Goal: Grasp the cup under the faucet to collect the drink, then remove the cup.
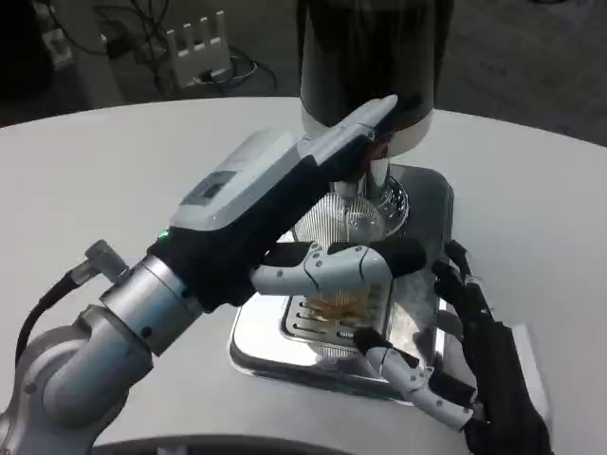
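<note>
While left hand [313, 218] hovers above the cup [346, 284] under dispenser [370, 66], right hand [446, 351] spread beside tray [275, 346], power strip [197, 43] behind.

— What is carrying everything here?
— A white round table [114, 161].
— And what is sitting directly on it?
— A shiny metal drip tray [261, 346] is resting on it, with the dark drink dispenser [370, 57] standing at the tray's far end.
</note>
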You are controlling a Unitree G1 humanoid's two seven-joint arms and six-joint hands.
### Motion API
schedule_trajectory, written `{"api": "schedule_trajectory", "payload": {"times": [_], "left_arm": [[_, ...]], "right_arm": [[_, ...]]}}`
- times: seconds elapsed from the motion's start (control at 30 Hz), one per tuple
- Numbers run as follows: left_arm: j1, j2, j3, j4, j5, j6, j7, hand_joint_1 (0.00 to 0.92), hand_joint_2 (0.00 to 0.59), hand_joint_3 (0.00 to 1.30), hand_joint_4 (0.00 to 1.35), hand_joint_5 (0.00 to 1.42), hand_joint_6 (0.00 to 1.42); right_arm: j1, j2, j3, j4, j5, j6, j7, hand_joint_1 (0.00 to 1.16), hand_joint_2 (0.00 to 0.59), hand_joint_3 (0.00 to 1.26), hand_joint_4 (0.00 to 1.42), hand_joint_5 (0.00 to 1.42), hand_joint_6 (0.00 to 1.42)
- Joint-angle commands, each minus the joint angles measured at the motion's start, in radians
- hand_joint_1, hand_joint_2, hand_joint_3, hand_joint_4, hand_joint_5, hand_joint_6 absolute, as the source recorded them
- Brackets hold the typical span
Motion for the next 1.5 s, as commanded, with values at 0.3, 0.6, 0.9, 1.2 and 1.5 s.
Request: {"api": "schedule_trajectory", "payload": {"times": [0.3,0.6,0.9,1.2,1.5], "left_arm": [[0.021,0.035,-0.006,-0.018,0.02,0.004,-0.019,0.0,0.082,0.05,0.02,0.11,0.11],[0.0,0.041,-0.011,-0.003,0.029,0.011,-0.023,0.0,0.076,0.06,0.03,0.13,0.11],[-0.02,0.052,-0.015,0.009,0.049,0.012,-0.025,0.0,0.08,0.06,0.03,0.13,0.1],[-0.035,0.053,-0.019,0.025,0.055,0.012,-0.025,0.0,0.082,0.06,0.04,0.13,0.09],[-0.036,0.057,-0.012,0.028,0.052,0.014,-0.024,0.0,0.083,0.06,0.04,0.13,0.09]], "right_arm": [[-0.198,0.057,-0.013,0.168,0.042,0.025,-0.05,0.79,0.185,0.06,0.12,0.12,0.2],[-0.294,0.067,0.003,0.282,0.051,0.013,-0.086,0.79,0.185,0.06,0.12,0.12,0.2],[-0.376,0.066,0.001,0.382,0.038,-0.001,-0.125,0.77,0.17,0.05,0.11,0.12,0.2],[-0.395,0.07,0.019,0.404,-0.002,-0.002,-0.172,0.77,0.169,0.05,0.11,0.12,0.2],[-0.407,0.088,0.058,0.44,-0.059,-0.011,-0.236,0.78,0.165,0.09,0.13,0.16,0.22]]}}
